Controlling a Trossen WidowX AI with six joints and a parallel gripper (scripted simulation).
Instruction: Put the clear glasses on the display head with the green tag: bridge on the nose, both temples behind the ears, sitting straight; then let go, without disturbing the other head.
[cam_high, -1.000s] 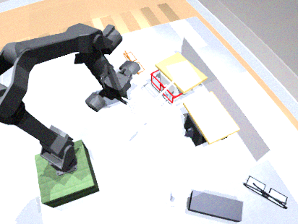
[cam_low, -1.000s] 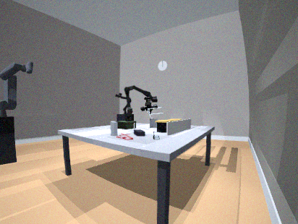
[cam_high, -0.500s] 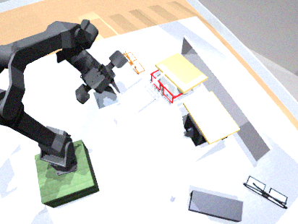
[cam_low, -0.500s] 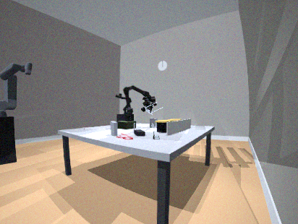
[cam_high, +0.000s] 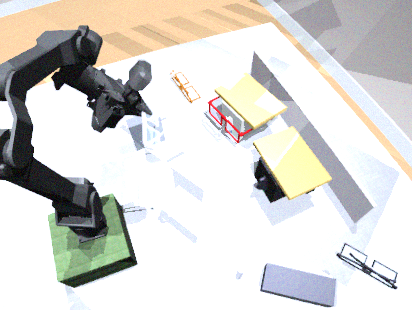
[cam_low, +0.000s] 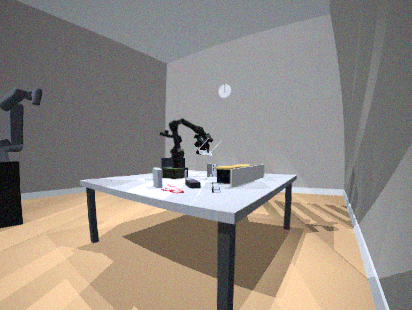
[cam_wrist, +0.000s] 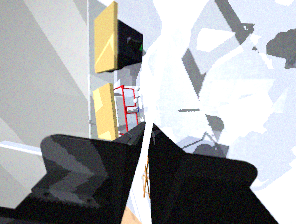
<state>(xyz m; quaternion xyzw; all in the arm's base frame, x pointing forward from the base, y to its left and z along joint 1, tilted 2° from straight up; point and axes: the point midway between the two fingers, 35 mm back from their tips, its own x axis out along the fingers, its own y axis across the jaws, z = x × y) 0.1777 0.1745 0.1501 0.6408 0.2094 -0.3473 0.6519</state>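
Note:
The clear glasses (cam_high: 155, 135) (cam_low: 205, 152) hang in the air at my gripper (cam_high: 146, 112) (cam_wrist: 147, 126), high above the table, with their thin temples sticking out. My gripper is shut on them, left of both heads in the top view; in the wrist view the grip itself is hard to make out. The black head (cam_high: 272, 187) (cam_wrist: 131, 42) stands under a yellow roof panel (cam_high: 295, 162) (cam_wrist: 105, 40); a small green patch (cam_wrist: 141, 48) shows on it in the wrist view. Its face is mostly hidden. The other, pale head is mostly hidden under a second yellow panel (cam_high: 252, 100) (cam_wrist: 104, 112).
Red glasses (cam_high: 223, 119) (cam_wrist: 125, 107) are at the pale head. A long grey wall (cam_high: 310, 135) stands behind both heads. Orange glasses (cam_high: 184, 87) (cam_wrist: 146, 180) lie near the pale head. Black glasses (cam_high: 367, 267) and a grey-violet box (cam_high: 299, 285) lie on the near right side.

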